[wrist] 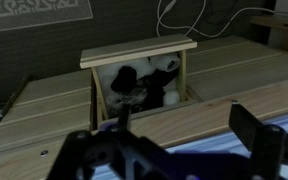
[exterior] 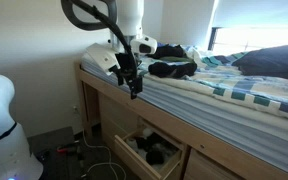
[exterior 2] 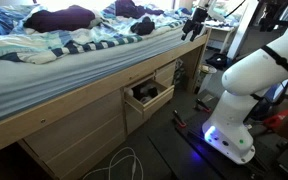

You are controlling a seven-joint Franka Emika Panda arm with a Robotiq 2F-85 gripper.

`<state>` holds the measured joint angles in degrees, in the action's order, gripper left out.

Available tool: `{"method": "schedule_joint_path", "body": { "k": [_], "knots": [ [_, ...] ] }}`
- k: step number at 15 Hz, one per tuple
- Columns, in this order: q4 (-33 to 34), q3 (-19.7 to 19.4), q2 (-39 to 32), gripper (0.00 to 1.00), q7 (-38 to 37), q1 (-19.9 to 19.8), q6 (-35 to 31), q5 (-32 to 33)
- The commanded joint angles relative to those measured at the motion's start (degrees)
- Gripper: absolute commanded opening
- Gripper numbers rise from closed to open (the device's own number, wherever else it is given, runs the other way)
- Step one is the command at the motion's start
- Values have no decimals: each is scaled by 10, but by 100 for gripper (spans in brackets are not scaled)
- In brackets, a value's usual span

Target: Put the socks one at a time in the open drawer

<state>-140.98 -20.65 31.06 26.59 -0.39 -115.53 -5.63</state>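
Bed sitting over an open drawer, gripper hanging above at the mattress edge.
The wrist view is showing the drawer's inside, mid-frame: black and white socks are lying there, while the fingers at the bottom edge are spreading wide, holding nothing.

drawer: open, pale wood | socks: black, white, heaped inside
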Motion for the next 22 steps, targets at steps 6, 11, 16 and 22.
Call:
{"method": "schedule_joint_path", "body": {
  "k": [6,11,16,22],
  "knots": [
    [20,14,-17,100,-19,1,2,-74],
    [57,30,-34,100,-51,15,18,-204],
    [98,52,-64,100,-96,17,8,-287],
    [94,62,-62,100,-72,6,6,-284]
  ]
}}
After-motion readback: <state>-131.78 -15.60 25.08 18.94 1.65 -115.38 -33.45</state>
